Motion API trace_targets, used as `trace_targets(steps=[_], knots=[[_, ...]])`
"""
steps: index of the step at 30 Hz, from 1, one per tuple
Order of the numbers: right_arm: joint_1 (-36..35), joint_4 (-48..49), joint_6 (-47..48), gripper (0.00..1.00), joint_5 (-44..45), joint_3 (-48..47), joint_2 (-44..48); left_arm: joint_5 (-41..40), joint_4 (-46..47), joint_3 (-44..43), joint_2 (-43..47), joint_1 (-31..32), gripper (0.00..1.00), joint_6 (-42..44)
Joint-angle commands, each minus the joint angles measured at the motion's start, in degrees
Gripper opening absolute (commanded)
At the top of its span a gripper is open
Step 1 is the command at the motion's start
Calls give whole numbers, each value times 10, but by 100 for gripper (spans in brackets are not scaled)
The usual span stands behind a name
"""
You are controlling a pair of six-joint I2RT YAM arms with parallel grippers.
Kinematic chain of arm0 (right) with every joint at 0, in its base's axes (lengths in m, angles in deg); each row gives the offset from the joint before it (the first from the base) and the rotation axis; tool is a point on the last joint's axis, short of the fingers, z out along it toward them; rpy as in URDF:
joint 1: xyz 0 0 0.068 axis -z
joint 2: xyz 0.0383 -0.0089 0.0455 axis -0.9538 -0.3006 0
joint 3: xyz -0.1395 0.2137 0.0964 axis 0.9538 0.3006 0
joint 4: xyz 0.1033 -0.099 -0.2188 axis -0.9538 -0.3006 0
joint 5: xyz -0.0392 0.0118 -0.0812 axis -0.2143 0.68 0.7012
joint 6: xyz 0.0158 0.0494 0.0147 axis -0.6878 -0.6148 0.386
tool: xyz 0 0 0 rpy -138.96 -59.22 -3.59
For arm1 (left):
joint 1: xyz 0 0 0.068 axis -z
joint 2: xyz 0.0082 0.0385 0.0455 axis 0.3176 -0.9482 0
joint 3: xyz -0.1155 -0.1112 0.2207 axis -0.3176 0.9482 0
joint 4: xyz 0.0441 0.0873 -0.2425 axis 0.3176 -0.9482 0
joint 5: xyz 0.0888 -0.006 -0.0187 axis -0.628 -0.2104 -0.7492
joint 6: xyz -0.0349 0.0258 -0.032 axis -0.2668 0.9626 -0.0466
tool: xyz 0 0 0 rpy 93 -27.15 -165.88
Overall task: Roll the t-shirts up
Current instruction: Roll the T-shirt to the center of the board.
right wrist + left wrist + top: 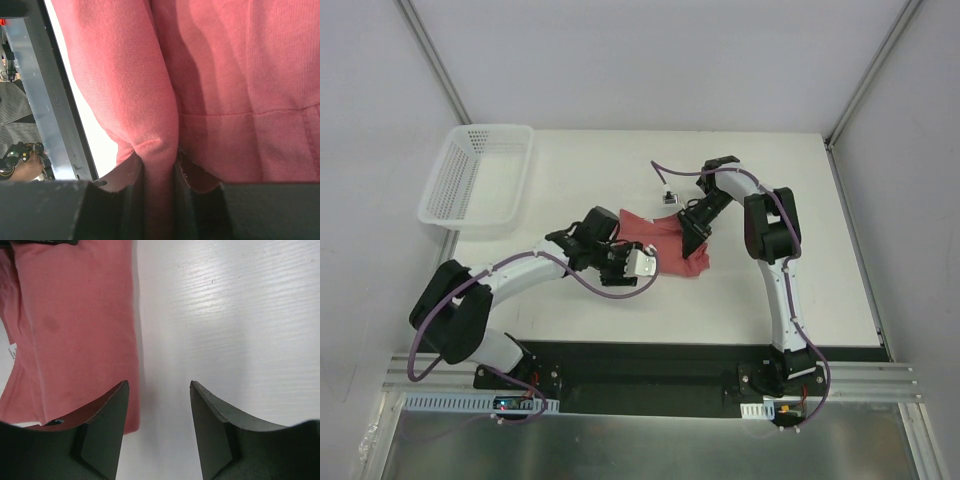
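Observation:
The salmon-red t-shirt [665,240] lies folded into a narrow bundle in the middle of the white table. My left gripper [157,390] stands open just off the bundle's edge, with only bare table between its fingers [107,412]; the left finger overlaps the t-shirt [75,330] from above. In the top view the left gripper [638,262] sits at the bundle's near-left side. My right gripper [159,167] is shut on a pinched fold of the t-shirt [150,100], which hangs away from the jaws. From above, the right gripper [694,238] is at the bundle's right end.
A white perforated basket [480,175] stands at the back left of the table. The right arm's wrist camera is just behind the shirt. A black strip [650,350] runs along the near edge by the arm bases.

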Motion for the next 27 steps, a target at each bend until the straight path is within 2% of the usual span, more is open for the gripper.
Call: trace_targets(steps=[1, 6, 14, 24, 26, 27], knots=[[-5, -116, 8, 20, 21, -15, -12, -58, 129, 19, -18, 22, 52, 40], [-6, -117, 8, 20, 23, -16, -12, -87, 190, 43, -38, 29, 52, 44], [-7, -119, 9, 20, 22, -19, -14, -111, 191, 66, -54, 33, 55, 78], [-7, -119, 10, 22, 23, -20, -14, -156, 205, 84, -121, 33, 56, 135], [-7, -120, 10, 25, 23, -20, -15, -177, 198, 79, -134, 33, 53, 143], [-8, -120, 10, 27, 23, -20, -14, -183, 190, 74, -148, 33, 43, 144]])
